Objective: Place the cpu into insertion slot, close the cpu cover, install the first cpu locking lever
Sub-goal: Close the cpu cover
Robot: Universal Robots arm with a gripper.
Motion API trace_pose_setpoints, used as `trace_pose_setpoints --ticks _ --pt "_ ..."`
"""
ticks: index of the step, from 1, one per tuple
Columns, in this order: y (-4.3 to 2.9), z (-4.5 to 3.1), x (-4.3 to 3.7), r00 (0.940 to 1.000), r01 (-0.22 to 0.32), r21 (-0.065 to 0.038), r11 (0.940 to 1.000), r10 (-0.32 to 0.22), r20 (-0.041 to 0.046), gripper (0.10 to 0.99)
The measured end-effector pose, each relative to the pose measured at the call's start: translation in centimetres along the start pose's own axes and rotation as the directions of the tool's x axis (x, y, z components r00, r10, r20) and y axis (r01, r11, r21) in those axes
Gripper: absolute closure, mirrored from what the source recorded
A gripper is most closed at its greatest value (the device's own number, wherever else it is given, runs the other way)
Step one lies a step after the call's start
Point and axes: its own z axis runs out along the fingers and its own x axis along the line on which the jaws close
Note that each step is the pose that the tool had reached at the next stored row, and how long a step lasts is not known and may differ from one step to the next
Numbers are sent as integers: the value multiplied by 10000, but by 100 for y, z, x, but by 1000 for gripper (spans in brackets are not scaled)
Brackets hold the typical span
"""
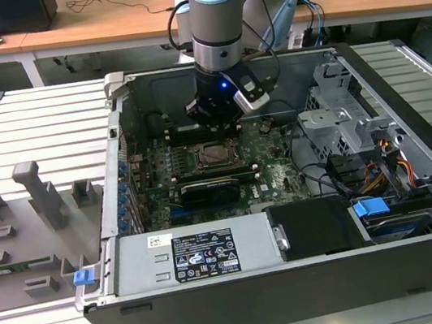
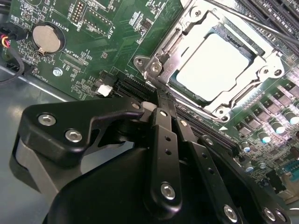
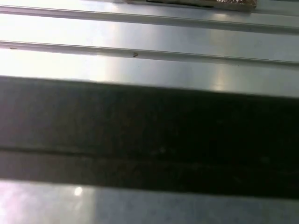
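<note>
The cpu (image 2: 212, 65) lies flat in the insertion slot (image 2: 172, 80) on the green motherboard, its pale top showing. The silver cpu cover (image 2: 184, 35) lies down over it, framing the chip. A thin metal lever rod (image 2: 252, 23) runs along one side of the socket. My gripper (image 2: 161, 101) is shut, its black fingers (image 2: 164, 140) together with nothing between them, their tips just off the socket's corner bolt (image 2: 154, 68). In the exterior view the gripper (image 1: 217, 127) hangs inside the open case, right behind the socket (image 1: 216, 154).
A long black expansion card (image 1: 212, 189) sits in front of the socket. The power supply (image 1: 190, 256), a drive cage (image 1: 340, 117) and cables (image 1: 366, 175) crowd the case. Grey fixtures (image 1: 33, 199) stand at the exterior view's left. A coin battery (image 2: 46, 38) is on the board.
</note>
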Motion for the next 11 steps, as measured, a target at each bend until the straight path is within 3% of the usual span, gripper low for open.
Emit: trace_pose_setpoints --ticks 6,11 --pt "0 26 -5 10000 -2 75 10000 2 -5 984" --pt "8 28 -6 10000 -1 60 10000 1 -2 984"
